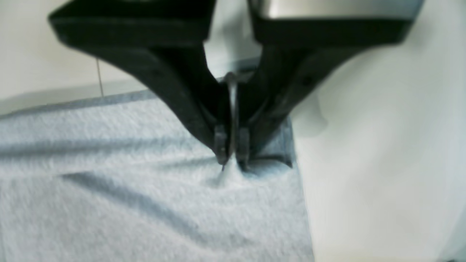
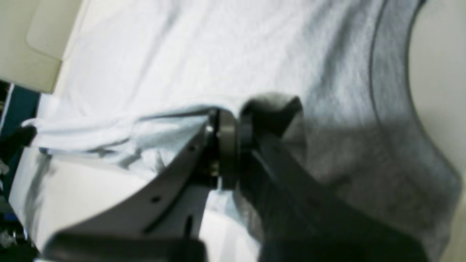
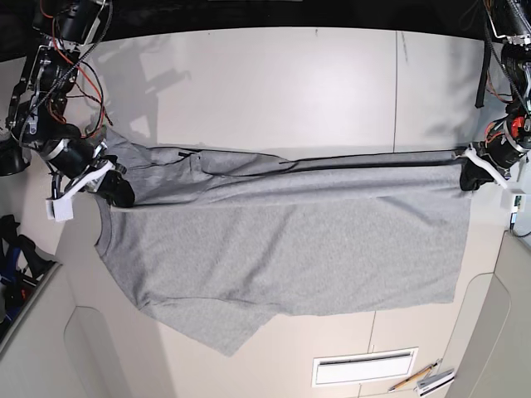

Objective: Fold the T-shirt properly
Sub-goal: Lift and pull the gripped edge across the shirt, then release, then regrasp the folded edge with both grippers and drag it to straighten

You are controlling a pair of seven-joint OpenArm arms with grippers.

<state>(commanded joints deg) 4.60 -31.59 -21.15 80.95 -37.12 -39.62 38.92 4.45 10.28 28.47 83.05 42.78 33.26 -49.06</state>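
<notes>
So the pale table is mostly covered by the grey T-shirt, with pens left near one edge.

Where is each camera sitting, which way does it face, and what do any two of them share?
Left wrist: on the left arm, looking along the left gripper at the pinched T-shirt; both dark fingers show.
Right wrist: on the right arm, looking past the right gripper across the shirt; its fingers fill the lower middle, and part of the other arm seems to show at the left edge.
Base: above the table, facing down over the whole shirt; both arms show, one each side.
Shared: base and right wrist both show the raised fold between the grippers.
</notes>
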